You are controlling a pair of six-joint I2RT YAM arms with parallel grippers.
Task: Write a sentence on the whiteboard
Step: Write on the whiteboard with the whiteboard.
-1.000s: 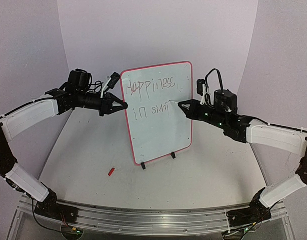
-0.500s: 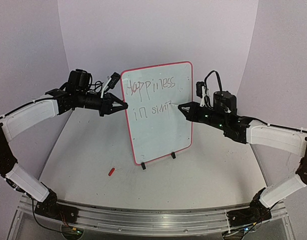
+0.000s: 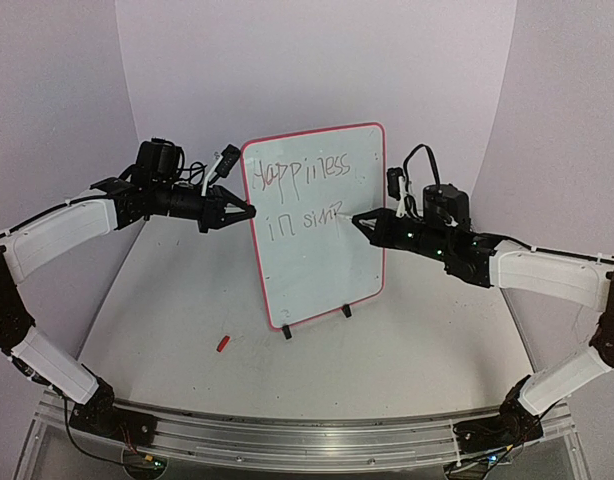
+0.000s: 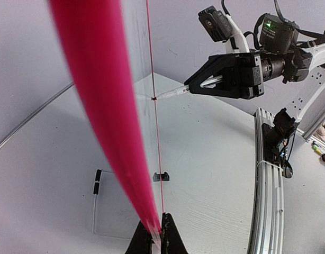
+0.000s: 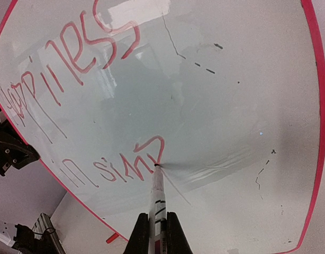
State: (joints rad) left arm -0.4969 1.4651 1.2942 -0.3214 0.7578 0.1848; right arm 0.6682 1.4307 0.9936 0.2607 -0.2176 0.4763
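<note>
The whiteboard (image 3: 322, 270) is standing in portrait near the middle of the table (image 3: 167, 320), its long axis running upright and leaning slightly back, its written face looking toward the arms' bases. The sentence (image 3: 297, 172) is running across the upper half in two lines, "happiness" above and "in simp" below. The left gripper (image 3: 250, 212) is pinching the board's left red rim beside the lower line, jaws closed on it. The right gripper (image 3: 359, 216) is clamping a slim marker (image 5: 158, 198), whose long axis is pointing leftward at the board, tip touching the surface at the end of the lower line. A small red piece (image 3: 223, 343) is lying on the table near the board's lower left corner.
</note>
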